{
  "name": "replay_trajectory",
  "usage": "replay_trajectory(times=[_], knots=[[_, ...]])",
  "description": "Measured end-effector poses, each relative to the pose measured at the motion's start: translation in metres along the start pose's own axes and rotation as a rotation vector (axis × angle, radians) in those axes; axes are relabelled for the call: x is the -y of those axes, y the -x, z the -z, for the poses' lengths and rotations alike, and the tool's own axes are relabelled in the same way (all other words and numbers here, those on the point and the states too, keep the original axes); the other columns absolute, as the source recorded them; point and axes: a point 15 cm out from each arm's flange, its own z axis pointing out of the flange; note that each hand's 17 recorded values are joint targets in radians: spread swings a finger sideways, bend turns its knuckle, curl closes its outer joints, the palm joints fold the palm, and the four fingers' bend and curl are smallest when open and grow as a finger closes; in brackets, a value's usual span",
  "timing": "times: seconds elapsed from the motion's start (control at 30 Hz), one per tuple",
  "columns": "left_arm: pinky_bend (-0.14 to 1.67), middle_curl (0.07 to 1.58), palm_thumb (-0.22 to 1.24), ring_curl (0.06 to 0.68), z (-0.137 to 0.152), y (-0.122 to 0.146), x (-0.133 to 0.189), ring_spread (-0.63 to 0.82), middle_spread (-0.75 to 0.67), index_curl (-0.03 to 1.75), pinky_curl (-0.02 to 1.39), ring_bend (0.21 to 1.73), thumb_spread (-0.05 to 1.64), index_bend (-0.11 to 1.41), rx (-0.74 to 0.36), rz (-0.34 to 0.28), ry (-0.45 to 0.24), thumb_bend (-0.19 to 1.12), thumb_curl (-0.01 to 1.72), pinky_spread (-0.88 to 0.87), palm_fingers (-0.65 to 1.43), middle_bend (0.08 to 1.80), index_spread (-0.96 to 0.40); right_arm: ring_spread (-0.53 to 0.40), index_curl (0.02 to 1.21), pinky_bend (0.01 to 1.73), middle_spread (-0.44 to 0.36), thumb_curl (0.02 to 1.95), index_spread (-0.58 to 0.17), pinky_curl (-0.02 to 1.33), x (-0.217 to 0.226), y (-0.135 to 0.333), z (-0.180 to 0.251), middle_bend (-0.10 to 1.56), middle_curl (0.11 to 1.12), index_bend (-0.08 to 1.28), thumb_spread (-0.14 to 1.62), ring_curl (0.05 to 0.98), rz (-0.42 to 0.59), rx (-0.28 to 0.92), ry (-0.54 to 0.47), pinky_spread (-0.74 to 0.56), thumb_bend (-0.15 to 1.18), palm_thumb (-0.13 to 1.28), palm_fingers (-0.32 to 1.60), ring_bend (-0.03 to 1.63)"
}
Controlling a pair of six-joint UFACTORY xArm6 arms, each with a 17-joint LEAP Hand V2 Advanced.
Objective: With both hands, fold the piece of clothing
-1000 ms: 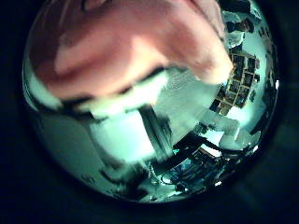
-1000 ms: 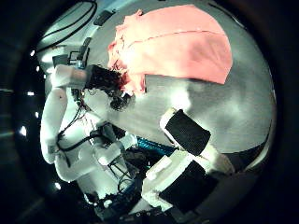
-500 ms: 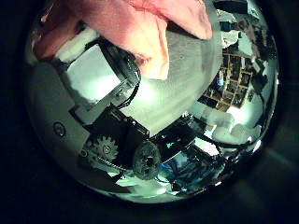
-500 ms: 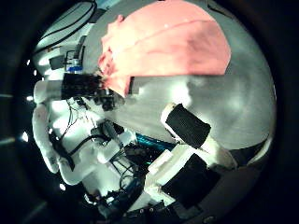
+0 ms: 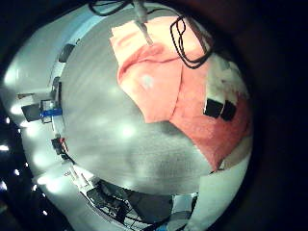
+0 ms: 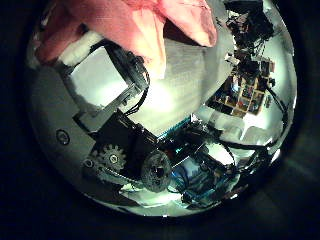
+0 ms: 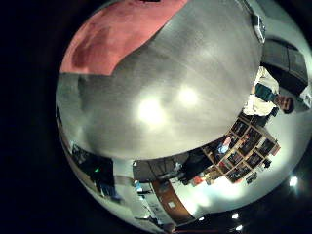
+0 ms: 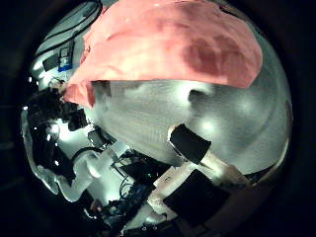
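**One pink garment, part-folded, fold unfinished**

Left little finger side palm view: pink garment [image 5: 178, 91] lying on the grey desk [image 5: 106, 144], one layer doubled over another along a slanting edge, so a first fold looks made. Black-tipped fingers of a hand [image 5: 219, 108] resting on the cloth at its far edge; cannot tell which hand, nor whether pinching or merely pressing.

Left thumb side palm view: garment [image 6: 130, 25] close against the palm, bunched over the white and black fingers [image 6: 105, 80] of the left hand [image 6: 120, 120]. Cloth draped on those fingers, but curled round it or not: cannot tell.

Right little finger side palm view: mostly bare desk [image 7: 166, 88], with the garment [image 7: 112, 39] only at its rim. Nothing of the right hand's fingers shown here.

Right thumb side palm view: garment [image 8: 173, 44] filling the upper part, spread broad over the desk [image 8: 168, 123], edges uneven. Right hand [image 8: 202, 163] seen as a black and white finger [image 8: 190, 143] held clear of the cloth, apparently relaxed and gripping nothing.

Judged progress: roughly one fold in, cloth rumpled and lopsided. Left to do: further folding, squaring of edges, flattening.
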Motion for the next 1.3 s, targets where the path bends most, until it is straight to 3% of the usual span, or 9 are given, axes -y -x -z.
replay_trajectory(times=[0.3, 0.43, 0.63, 0.7, 0.73, 0.83, 0.93, 1.07, 1.3], knots=[[1.23, 1.00, 0.84, 0.516, 0.020, 0.003, 0.004, -0.44, -0.54, 1.22, 0.66, 1.40, 1.05, 0.43, 0.008, -0.013, -0.003, -0.01, 0.65, -0.57, 1.08, 1.04, -0.74, -0.075, 0.27, 0.40, -0.045, 0.34, -0.223, 0.29, 0.009, 0.004, -0.018, 0.29, 0.40, 0.16, 1.02, 0.305, -0.011, -0.067, 0.038, 0.19, -0.03, 0.47, 0.23, 0.56], [1.23, 1.00, 0.84, 0.514, 0.024, 0.003, 0.005, -0.44, -0.54, 1.26, 0.65, 1.40, 1.05, 0.40, 0.009, -0.013, -0.009, -0.01, 0.65, -0.57, 1.09, 1.03, -0.75, -0.109, 0.28, 0.40, -0.063, 0.35, -0.218, 0.29, 0.012, 0.010, -0.026, 0.30, 0.40, 0.17, 1.02, 0.309, -0.003, -0.090, 0.045, 0.14, -0.02, 0.50, 0.31, 0.59], [1.23, 1.00, 0.83, 0.511, 0.030, 0.007, 0.003, -0.44, -0.55, 1.31, 0.65, 1.39, 1.05, 0.37, 0.007, -0.009, -0.011, -0.01, 0.65, -0.57, 1.09, 1.03, -0.76, -0.241, 0.30, 0.51, -0.140, 0.38, -0.284, 0.28, 0.014, 0.014, -0.035, 0.35, 0.43, 0.20, 1.03, 0.354, -0.003, -0.152, 0.049, -0.10, 0.00, 0.63, 0.66, 0.76], [1.23, 1.00, 0.83, 0.510, 0.029, 0.005, 0.000, -0.44, -0.55, 1.32, 0.65, 1.39, 1.05, 0.36, 0.004, -0.014, -0.001, -0.01, 0.66, -0.57, 1.10, 1.03, -0.77, -0.292, 0.32, 0.64, -0.204, 0.41, -0.336, 0.30, 0.014, 0.014, -0.033, 0.41, 0.46, 0.21, 1.03, 0.372, -0.011, -0.160, 0.045, -0.28, 0.03, 0.73, 0.97, 0.83], [1.23, 1.00, 0.83, 0.510, 0.029, 0.006, -0.001, -0.44, -0.55, 1.33, 0.65, 1.39, 1.05, 0.35, 0.002, -0.020, 0.003, -0.01, 0.66, -0.57, 1.10, 1.02, -0.77, -0.296, 0.35, 0.70, -0.226, 0.42, -0.363, 0.33, 0.014, 0.013, -0.032, 0.46, 0.49, 0.26, 1.04, 0.396, -0.020, -0.161, 0.040, -0.33, 0.03, 0.76, 1.14, 0.87], [1.23, 1.00, 0.83, 0.509, 0.029, 0.005, -0.003, -0.44, -0.55, 1.35, 0.65, 1.38, 1.05, 0.34, -0.003, -0.024, 0.010, -0.01, 0.66, -0.57, 1.10, 1.02, -0.77, -0.293, 0.45, 0.81, -0.264, 0.44, -0.406, 0.40, 0.015, 0.008, -0.026, 0.63, 0.58, 0.42, 1.07, 0.465, -0.032, -0.158, 0.018, -0.40, 0.04, 0.83, 1.30, 0.94], [1.22, 1.00, 0.83, 0.508, 0.033, 0.003, -0.012, -0.44, -0.55, 1.37, 0.64, 1.38, 1.05, 0.32, -0.014, -0.039, 0.022, -0.01, 0.66, -0.57, 1.11, 1.02, -0.77, -0.283, 0.55, 0.95, -0.262, 0.45, -0.416, 0.47, 0.008, 0.003, -0.018, 0.79, 0.66, 0.59, 1.12, 0.515, -0.040, -0.155, -0.006, -0.39, 0.03, 0.86, 1.33, 1.02], [1.22, 1.00, 0.83, 0.508, 0.035, 0.000, -0.027, -0.44, -0.55, 1.39, 0.64, 1.38, 1.05, 0.31, -0.024, -0.062, 0.055, -0.01, 0.66, -0.58, 1.11, 1.02, -0.77, -0.271, 0.66, 1.09, -0.242, 0.46, -0.414, 0.55, -0.017, -0.005, -0.007, 0.95, 0.74, 0.76, 1.21, 0.577, -0.055, -0.148, -0.040, -0.35, 0.04, 0.90, 1.23, 1.14], [1.22, 1.00, 0.82, 0.508, 0.041, -0.010, -0.071, -0.44, -0.55, 1.41, 0.64, 1.37, 1.05, 0.29, -0.081, -0.112, 0.148, -0.01, 0.65, -0.58, 1.12, 1.02, -0.77, -0.260, 0.80, 1.22, -0.214, 0.48, -0.396, 0.66, -0.073, -0.005, 0.029, 1.09, 0.83, 0.90, 1.29, 0.657, -0.036, -0.152, -0.162, -0.30, 0.04, 0.94, 1.09, 1.27]])
